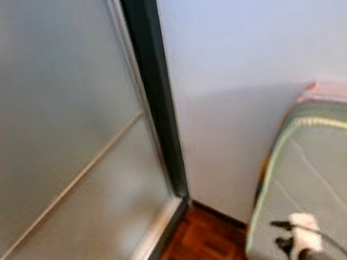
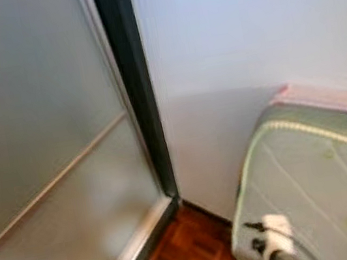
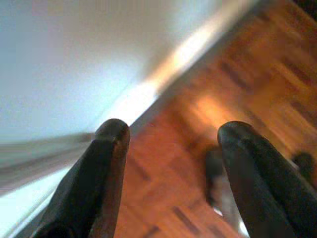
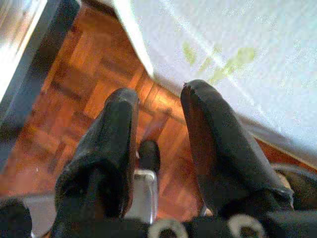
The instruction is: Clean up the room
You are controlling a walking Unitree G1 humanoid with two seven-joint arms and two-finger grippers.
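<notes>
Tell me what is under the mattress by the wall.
Wooden parquet floor runs up to the mattress edge. Whatever lies beneath the mattress itself is covered, so a frame or base cannot be made out.

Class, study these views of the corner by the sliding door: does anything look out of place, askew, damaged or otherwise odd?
The mattress stands out: it is propped on edge against the wall, with yellow-green marks on its cover. The frosted sliding door looks intact, and the visible strip of parquet floor has no spill. Both views are blurred, so small marks could be missed.

My 2 head eyes look forward and down into a corner: frosted door [image 1: 52, 156], wall [image 1: 258, 37], mattress [image 1: 333, 177]. My 2 wrist cameras look down along my fingers at the parquet floor [image 3: 198, 124], which the head views share.
</notes>
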